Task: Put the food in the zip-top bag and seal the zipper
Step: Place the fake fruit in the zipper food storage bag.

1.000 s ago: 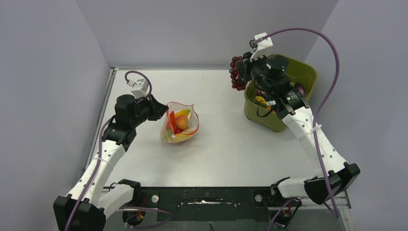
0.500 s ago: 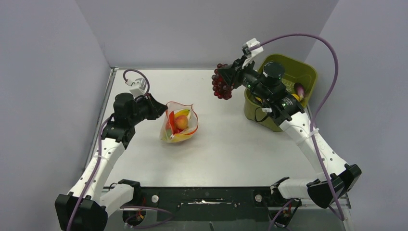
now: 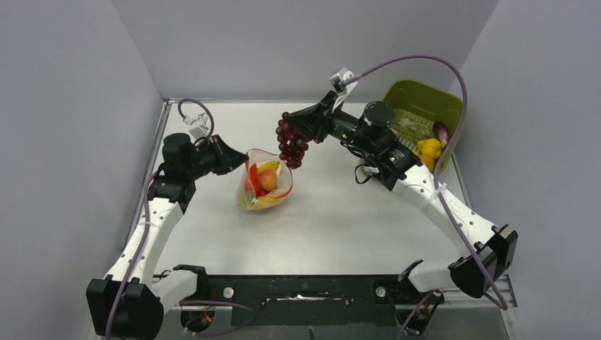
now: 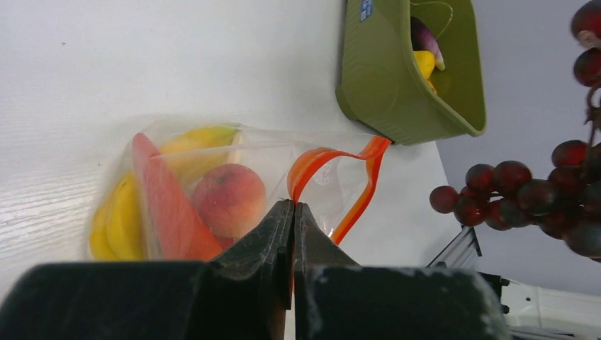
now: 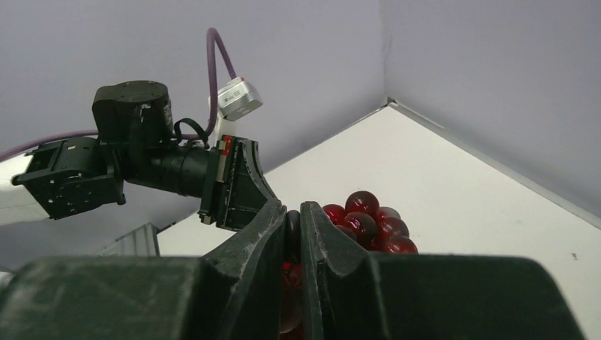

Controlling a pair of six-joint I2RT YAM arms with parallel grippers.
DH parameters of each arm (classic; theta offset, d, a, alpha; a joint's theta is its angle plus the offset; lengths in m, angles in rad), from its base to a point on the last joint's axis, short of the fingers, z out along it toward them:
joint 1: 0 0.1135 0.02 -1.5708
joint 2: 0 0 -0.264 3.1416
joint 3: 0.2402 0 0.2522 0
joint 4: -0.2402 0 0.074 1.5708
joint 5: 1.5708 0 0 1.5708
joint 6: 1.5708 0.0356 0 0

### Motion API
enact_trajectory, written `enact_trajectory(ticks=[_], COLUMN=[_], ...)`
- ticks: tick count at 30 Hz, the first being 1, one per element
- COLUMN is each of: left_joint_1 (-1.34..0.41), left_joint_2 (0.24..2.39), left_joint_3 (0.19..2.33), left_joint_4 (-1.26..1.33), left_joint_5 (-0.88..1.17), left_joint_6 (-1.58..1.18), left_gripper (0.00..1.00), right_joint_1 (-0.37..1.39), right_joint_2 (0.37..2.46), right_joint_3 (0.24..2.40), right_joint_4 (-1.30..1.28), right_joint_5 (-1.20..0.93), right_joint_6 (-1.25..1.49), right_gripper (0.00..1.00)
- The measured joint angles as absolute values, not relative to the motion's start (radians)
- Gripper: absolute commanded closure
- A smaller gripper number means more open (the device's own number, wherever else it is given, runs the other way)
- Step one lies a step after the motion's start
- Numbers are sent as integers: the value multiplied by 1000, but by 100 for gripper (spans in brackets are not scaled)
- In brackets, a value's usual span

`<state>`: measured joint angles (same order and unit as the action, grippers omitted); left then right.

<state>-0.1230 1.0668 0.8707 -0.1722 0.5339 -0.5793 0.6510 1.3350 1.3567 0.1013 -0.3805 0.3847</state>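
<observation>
We see a pale grey table [image 3: 333,227] closed on three sides by plain lilac-grey walls [image 3: 298,42]; a thin metal strip [image 3: 161,127] runs along its left edge; the light is even and soft.

Zip-top bag [image 4: 322,185]: one is standing.
Olive bin [image 3: 418,95]: one is sitting at the table's [image 3: 340,212] far-right corner.
Grape bunch [image 3: 290,145]: one is hanging.
Peach [image 4: 228,200]: one is lying bagged.

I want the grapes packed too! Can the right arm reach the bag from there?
Probably yes. The right gripper holds the grapes in the air just beside the open bag, with nothing between them. The left gripper pinches its rim on the other side, out of the way.
</observation>
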Motion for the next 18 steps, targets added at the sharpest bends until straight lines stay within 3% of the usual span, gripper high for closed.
enact_trajectory(ticks=[18], left_joint_1=[-83], left_joint_2=[1067], left_joint_3=[871], left_joint_4=[-168], left_joint_5=[605], left_joint_6=[-596], left_gripper=[100], right_joint_1=[796], right_joint_2=[1489], right_joint_3=[1280], right_joint_4=[210], right_joint_5=[-439], right_joint_6=[488], right_gripper=[99])
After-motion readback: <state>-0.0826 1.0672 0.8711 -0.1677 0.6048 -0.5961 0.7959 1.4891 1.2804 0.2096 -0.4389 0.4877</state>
